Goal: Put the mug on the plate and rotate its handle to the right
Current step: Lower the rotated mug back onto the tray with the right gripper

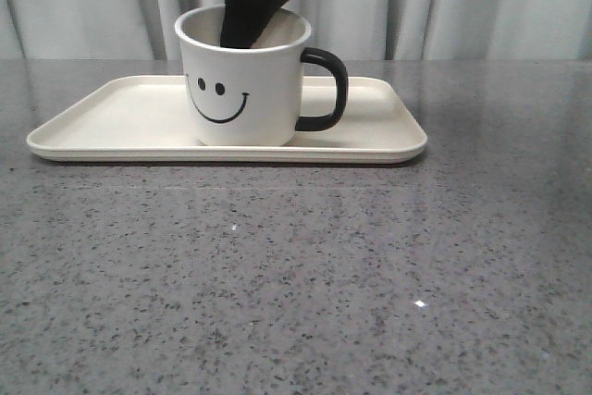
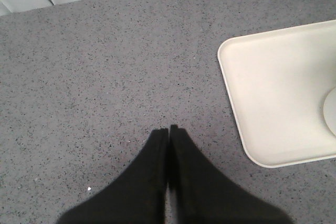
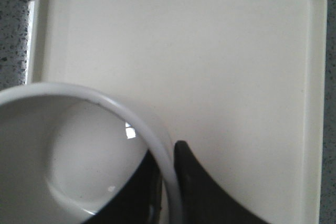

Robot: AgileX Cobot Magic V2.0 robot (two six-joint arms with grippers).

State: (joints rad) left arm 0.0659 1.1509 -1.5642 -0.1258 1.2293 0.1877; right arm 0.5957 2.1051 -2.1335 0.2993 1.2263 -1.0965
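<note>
Mug [image 1: 242, 80], white enamel-style with a black smiley face and no readable writing, stands centre frame on the cream rectangular plate [image 1: 111, 113], black handle [image 1: 326, 90] pointing right. Right tool [image 3: 167, 182] clamps its rim; left tool [image 2: 168, 132] is closed, empty, over the grey speckled worktop [image 1: 296, 275].
</note>
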